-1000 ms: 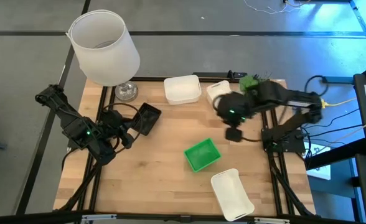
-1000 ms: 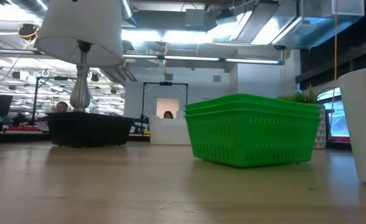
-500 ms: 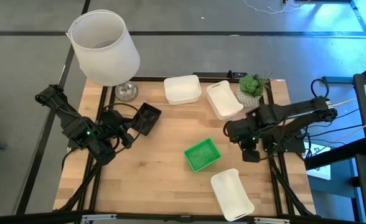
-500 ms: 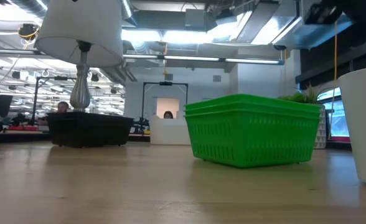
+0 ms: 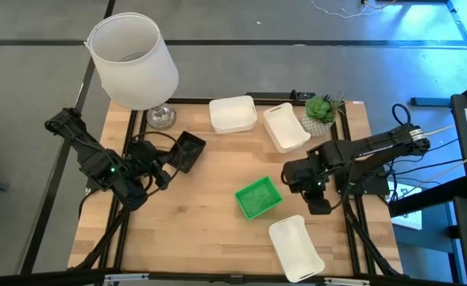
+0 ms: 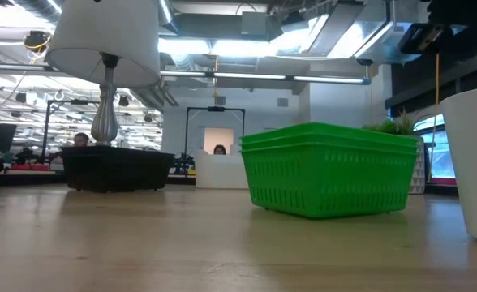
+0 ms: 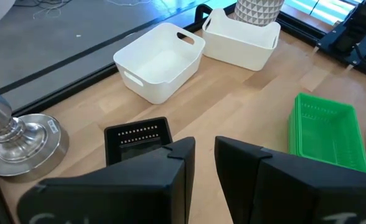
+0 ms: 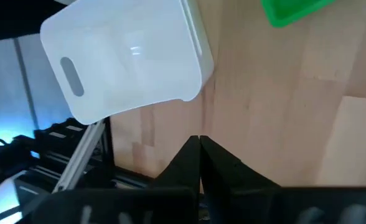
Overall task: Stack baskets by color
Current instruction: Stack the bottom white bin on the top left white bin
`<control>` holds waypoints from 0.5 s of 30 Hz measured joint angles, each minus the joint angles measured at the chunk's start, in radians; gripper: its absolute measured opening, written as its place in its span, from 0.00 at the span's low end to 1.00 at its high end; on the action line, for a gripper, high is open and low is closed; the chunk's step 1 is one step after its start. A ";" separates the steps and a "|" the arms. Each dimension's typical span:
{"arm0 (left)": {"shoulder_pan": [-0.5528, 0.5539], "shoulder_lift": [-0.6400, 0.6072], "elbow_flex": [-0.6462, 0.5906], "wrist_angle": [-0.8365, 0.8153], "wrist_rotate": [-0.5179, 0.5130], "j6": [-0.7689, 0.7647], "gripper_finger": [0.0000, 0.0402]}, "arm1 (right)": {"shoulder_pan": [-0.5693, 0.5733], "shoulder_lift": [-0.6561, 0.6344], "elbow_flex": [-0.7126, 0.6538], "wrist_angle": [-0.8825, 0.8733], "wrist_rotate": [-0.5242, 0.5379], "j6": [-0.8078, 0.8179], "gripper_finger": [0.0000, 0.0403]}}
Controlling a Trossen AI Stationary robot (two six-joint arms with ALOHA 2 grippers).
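Left gripper [image 5: 164, 170]: parked at left of surface [image 5: 202, 230], fingers slightly parted, grasping nothing, just beside black basket [image 5: 187, 149].

Black basket: alone near lamp [image 5: 134, 59] base, unstacked as far as pictures show.

White baskets: two side by side at far edge [image 5: 233, 114] [image 5: 286, 126], apart, not nested; third [image 5: 295, 247] at near edge, well apart.

Green baskets [image 5: 258, 197]: mid-surface; low view shows two nested; green likely done.

Right gripper [image 5: 316, 200]: clenched, empty, hanging between green baskets and near white basket.

Remaining, by judgement: gather three whites into one stack.

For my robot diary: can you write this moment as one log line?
right gripper: shut, empty, above table beside green baskets | left gripper: idle near black basket
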 joint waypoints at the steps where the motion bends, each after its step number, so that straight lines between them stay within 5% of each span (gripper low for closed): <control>1: 0.000 0.000 0.000 0.000 0.000 0.000 0.14 | 0.004 0.000 0.000 0.000 0.000 -0.014 0.01; 15: 0.000 0.000 0.000 0.004 0.015 0.079 0.14 | 0.019 0.001 0.000 0.106 -0.014 -0.017 0.04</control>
